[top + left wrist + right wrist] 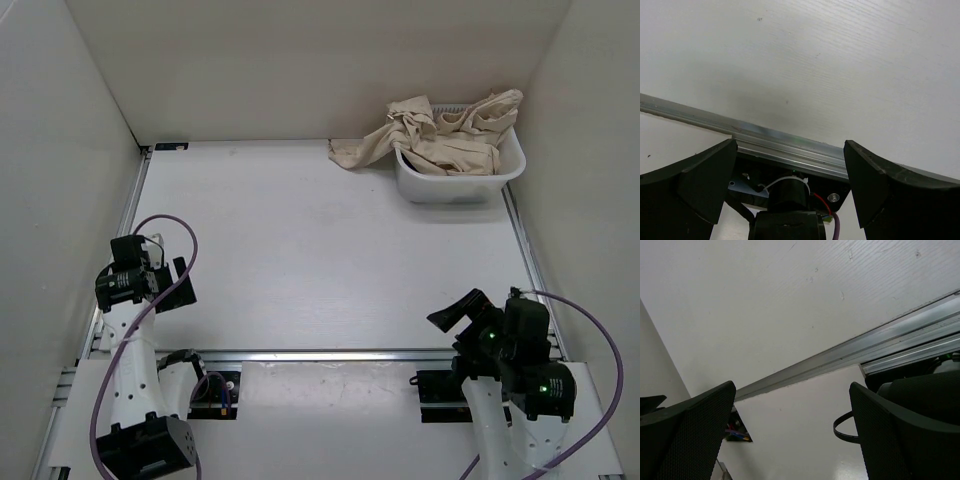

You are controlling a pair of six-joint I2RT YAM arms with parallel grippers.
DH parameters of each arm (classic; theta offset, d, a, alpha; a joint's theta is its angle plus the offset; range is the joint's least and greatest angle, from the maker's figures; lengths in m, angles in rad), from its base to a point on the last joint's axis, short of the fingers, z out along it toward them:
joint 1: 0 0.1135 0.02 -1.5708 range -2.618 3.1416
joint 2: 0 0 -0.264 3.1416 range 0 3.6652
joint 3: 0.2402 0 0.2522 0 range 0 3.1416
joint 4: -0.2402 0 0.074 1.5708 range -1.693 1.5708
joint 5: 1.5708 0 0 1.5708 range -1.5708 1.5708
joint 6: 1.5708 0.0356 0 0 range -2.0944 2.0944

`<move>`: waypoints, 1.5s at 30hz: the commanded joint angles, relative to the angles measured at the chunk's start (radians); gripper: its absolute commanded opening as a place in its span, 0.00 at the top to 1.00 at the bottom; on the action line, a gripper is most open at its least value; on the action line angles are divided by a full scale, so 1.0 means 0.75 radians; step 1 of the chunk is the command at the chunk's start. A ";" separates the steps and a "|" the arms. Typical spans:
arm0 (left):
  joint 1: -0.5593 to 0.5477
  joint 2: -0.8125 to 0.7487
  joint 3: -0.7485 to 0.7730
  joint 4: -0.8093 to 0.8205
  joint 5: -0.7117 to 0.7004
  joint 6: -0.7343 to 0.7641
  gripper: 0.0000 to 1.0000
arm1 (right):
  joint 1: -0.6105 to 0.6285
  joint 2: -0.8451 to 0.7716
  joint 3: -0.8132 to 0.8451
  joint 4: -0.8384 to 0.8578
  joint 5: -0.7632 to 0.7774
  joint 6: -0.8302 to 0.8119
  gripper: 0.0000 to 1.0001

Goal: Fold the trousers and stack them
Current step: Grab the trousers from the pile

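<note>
Shows the trousers [440, 135] crumpled and unfolded in a white plastic basket [455, 188] at the far right corner of the table [300, 250], with one beige end spilling over the basket's left rim onto the tabletop. Suggests a holding bin, set at the back so the broad middle of the surface can serve for spreading and folding. Puts the task at its very start on that reading: nothing laid flat, nothing folded, nothing stacked. Finds both arms drawn in at the near edge, well apart from the cloth and from each other, probably a resting pose that keeps them out of the working area. Has the left gripper [790, 150] tipped down over the aluminium rail [765, 137] along the near edge, fingers spread wide with nothing between them. Has the right gripper [791, 390] likewise gaping and empty above the same rail, on the basket's side of the table and so likely the first to reach. Loops a purple cable [178, 232] out from the left arm, slack enough, it seems, to allow free travel. Turns up no brand, label or readable writing in any view; leaves any tag on the trousers lost among the folds. Warns of thin, soft cloth apt to bunch or snag on the basket rim when lifted.
</note>
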 commanded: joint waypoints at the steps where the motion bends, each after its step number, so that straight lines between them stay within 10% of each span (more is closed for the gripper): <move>1: 0.009 0.003 0.030 0.052 0.035 0.000 0.00 | 0.002 0.064 0.067 -0.199 0.090 -0.063 0.01; 8: 0.009 0.016 0.030 0.064 0.035 0.000 0.00 | 0.002 0.513 0.637 0.207 0.135 -0.246 0.01; 18: 0.009 0.130 0.073 0.166 0.025 0.000 0.00 | -0.010 1.933 1.738 0.514 0.777 -0.389 0.01; 24: 0.009 0.350 0.069 0.244 0.011 0.000 0.00 | -0.081 2.598 2.171 0.805 0.696 -0.365 0.01; 34: 0.009 0.657 0.069 0.326 -0.137 0.000 0.00 | -0.118 3.097 2.252 1.402 0.797 -0.305 0.01; 36: 0.009 0.703 0.087 0.326 -0.137 0.000 0.00 | -0.118 3.146 2.252 1.443 0.781 -0.293 0.11; 41: 0.009 0.807 0.130 0.350 -0.149 0.000 0.00 | -0.118 3.080 2.165 1.472 0.714 -0.311 1.00; 45: 0.009 0.807 0.144 0.350 -0.149 0.000 0.00 | -0.088 2.860 2.039 1.533 0.744 -0.444 1.00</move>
